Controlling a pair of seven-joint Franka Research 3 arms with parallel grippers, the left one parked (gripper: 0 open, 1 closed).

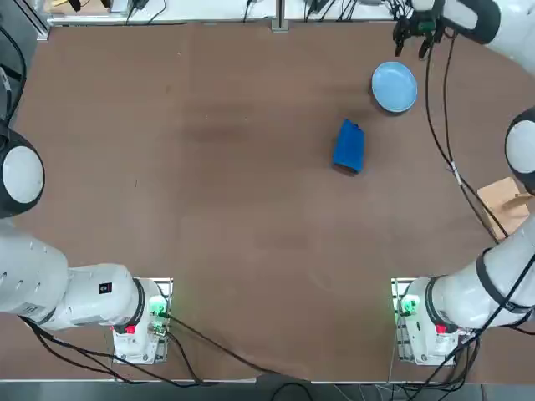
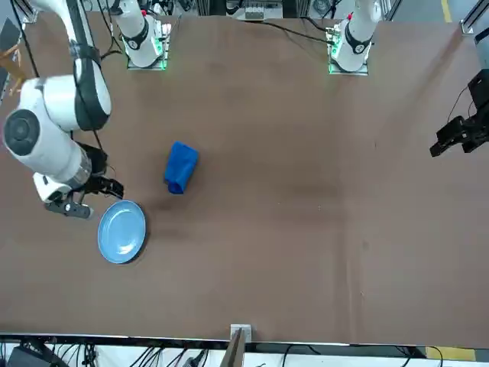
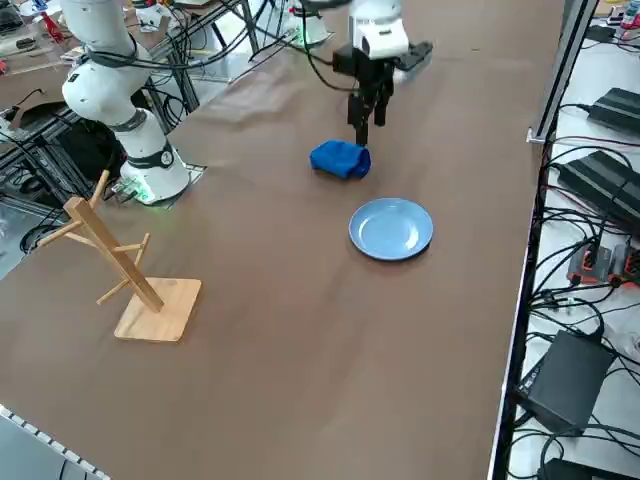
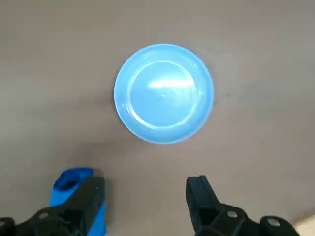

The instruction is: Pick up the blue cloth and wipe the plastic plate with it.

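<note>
Out toward the far right of the bench (image 1: pixel 209 209), the right pincer (image 4: pixel 145 189) hangs in the air with its two fingers (image 4: pixel 91 196) spread wide and nothing between them. The wrist view looks straight down through that gap at the plastic plate (image 1: pixel 394 87), so the pincer sits high, above the bench near the plate's edge, and not down at working height.

The plate lies flat and right way up, its hollow open to the ceiling, which is how it would need to lie for a wipe across its face. The blue cloth (image 1: pixel 349 146) rests in a loose, bunched roll on the bare bench, well clear of the plate's rim; seen from overhead it lies at about seven o'clock from the plate, and the pincer is at roughly one o'clock from the plate, on the opposite side from the cloth. No part of the cloth touches the plate or the fingers.

That arrangement reads two ways: a released pincer poised before going down for the cloth, or one risen after the cloth has been let go beside a wiped plate. The plate's surface shows only a glare of light, no telling marks, so I cannot settle which.

A wooden rack (image 3: pixel 125 270) stands off to the right arm's side, clear of everything.
</note>
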